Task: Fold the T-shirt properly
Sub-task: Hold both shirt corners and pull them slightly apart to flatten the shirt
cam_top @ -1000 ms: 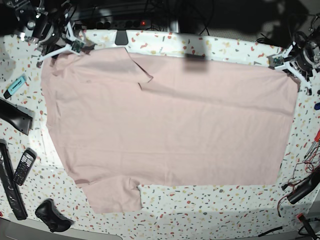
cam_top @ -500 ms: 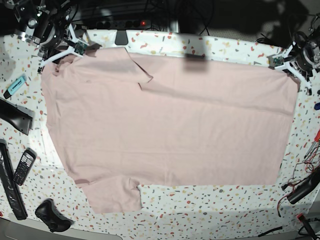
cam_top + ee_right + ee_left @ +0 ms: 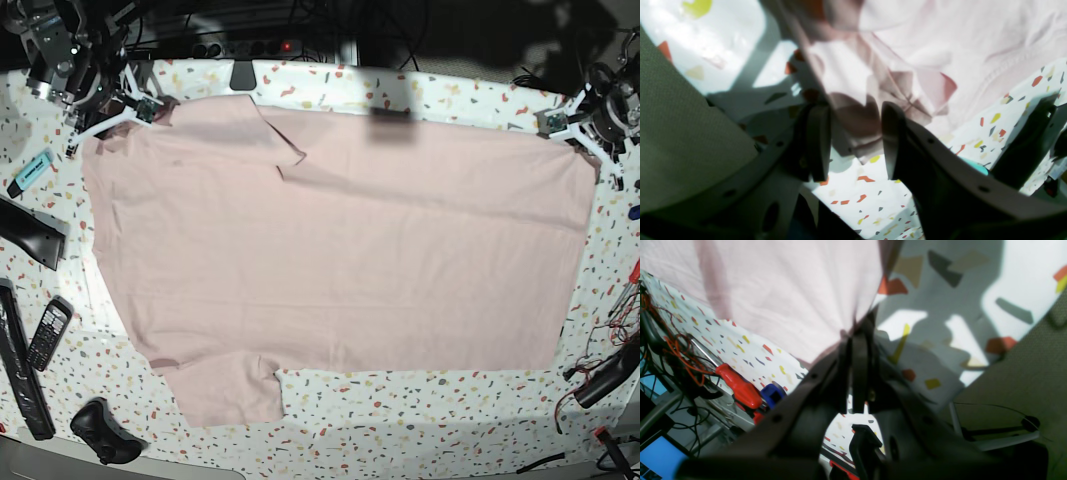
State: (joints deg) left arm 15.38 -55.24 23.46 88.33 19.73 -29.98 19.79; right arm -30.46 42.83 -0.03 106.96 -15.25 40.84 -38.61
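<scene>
The pale pink T-shirt lies spread over the speckled tabletop, its top edge folded over and its outline unchanged from the earlier frames. The right pincer has shifted slightly outward, toward the base view's left edge, at the shirt's corner; its fingers stand apart, with crumpled fabric between and beyond them. The left pincer has stayed put at the opposite upper corner, closed together on the shirt's gathered edge.

You see bright light on the tabletop, dark shadows crossing it in both wrist views, and blurred gripper fingers close to the right wrist lens.
</scene>
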